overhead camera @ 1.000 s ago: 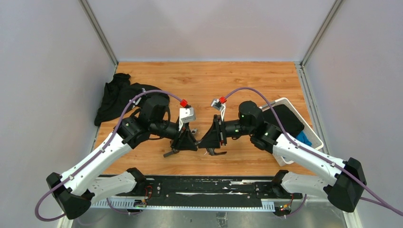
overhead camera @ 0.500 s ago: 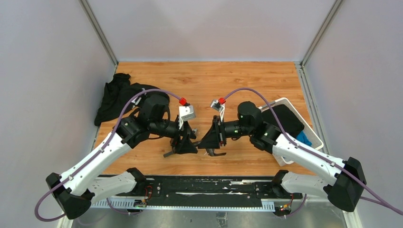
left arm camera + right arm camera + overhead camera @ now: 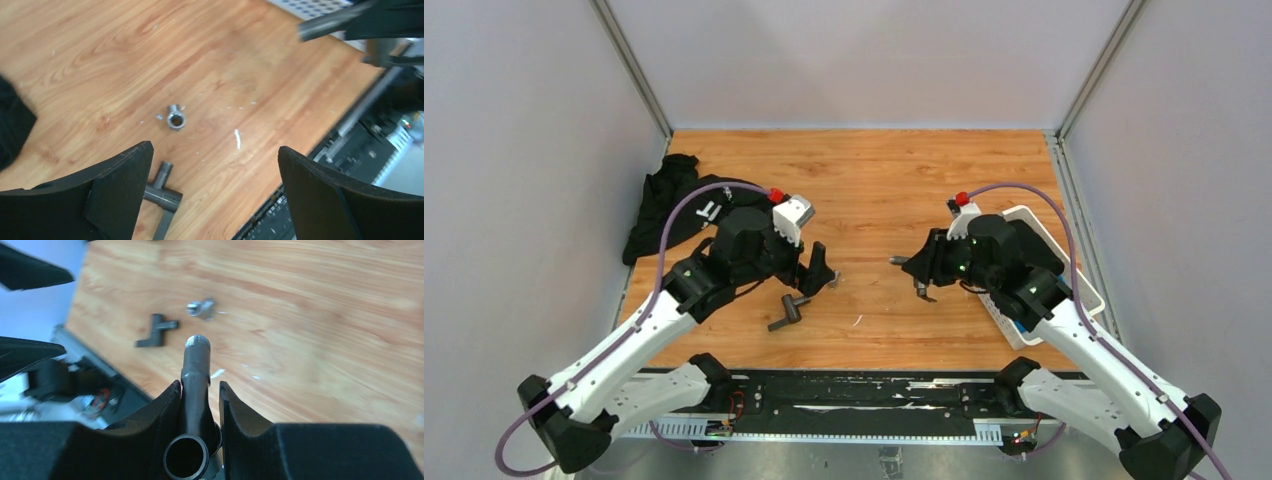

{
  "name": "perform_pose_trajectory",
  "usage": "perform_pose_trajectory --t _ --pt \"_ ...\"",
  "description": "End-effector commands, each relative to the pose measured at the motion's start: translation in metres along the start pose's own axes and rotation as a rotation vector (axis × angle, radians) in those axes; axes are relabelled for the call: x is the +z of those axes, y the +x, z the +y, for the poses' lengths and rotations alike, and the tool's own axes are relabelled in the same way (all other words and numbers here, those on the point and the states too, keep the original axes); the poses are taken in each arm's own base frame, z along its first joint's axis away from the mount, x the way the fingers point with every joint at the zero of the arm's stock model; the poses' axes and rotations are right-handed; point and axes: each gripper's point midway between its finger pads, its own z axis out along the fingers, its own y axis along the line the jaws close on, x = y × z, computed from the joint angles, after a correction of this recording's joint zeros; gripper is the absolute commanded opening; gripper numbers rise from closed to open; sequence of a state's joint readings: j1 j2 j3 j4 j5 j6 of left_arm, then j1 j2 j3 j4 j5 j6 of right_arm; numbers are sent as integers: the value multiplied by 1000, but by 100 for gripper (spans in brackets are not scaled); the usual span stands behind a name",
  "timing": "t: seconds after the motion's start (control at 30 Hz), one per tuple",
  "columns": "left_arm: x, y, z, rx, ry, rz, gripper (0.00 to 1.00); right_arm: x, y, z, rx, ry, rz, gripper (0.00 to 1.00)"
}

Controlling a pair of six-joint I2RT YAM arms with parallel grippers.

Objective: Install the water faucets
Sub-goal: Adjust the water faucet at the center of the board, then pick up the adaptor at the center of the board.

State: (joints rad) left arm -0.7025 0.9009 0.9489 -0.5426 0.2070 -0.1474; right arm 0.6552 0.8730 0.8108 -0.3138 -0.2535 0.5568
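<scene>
A dark-grey faucet pipe (image 3: 196, 357) with a threaded tip sits between the fingers of the right hand (image 3: 199, 386), whose jaws are drawn in narrow and clamped on it; the tip juts out past the fingertips, above the counter (image 3: 874, 185) and pointing toward the left arm. Two more faucet parts lie on the wood to the left of it: a T-shaped piece (image 3: 786, 313) flat near the front edge, and a small threaded fitting (image 3: 175, 119) (its bore faces up at the left wrist camera) a little farther in, apart from the T; the left hand (image 3: 215, 150) hangs over both with its jaws spread wide and nothing between them. A black garment (image 3: 669, 205) is heaped at the counter's left edge; a white basket (image 3: 1024, 214) stands at the right edge beside the right arm, with dark cloth and something blue inside.
</scene>
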Motion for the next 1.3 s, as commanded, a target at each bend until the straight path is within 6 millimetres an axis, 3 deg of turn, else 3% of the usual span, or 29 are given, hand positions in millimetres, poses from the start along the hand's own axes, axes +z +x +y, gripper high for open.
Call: perform_pose_trajectory --t 0.0,0.07,0.17,0.3,0.5,0.63,0.97,1.03,1.17,1.27 --pt "33 7 52 -185 -278 -59 100 -19 -4 -57 24 303 -24 0" --pt "42 14 67 -227 -362 -42 100 -19 -3 -56 26 297 -17 0" --pt "62 37 77 -159 -404 136 100 -17 -1 -53 34 277 -9 0" --pt "91 68 71 -70 -338 342 100 -14 1 -51 38 262 1 0" --pt "121 89 76 -34 -315 470 96 -17 1 -50 42 255 -10 0" --pt "139 108 72 -20 -267 550 100 -18 5 -49 39 246 -4 0" --pt "154 122 78 -29 -287 581 100 -18 5 -48 37 238 7 0" --pt "155 128 78 -26 -286 612 94 -16 5 -46 39 228 10 0" --pt "154 140 77 -20 -265 669 66 -16 5 -45 40 222 12 0" --pt "152 143 77 -23 -270 668 56 -15 7 -45 41 221 17 0"
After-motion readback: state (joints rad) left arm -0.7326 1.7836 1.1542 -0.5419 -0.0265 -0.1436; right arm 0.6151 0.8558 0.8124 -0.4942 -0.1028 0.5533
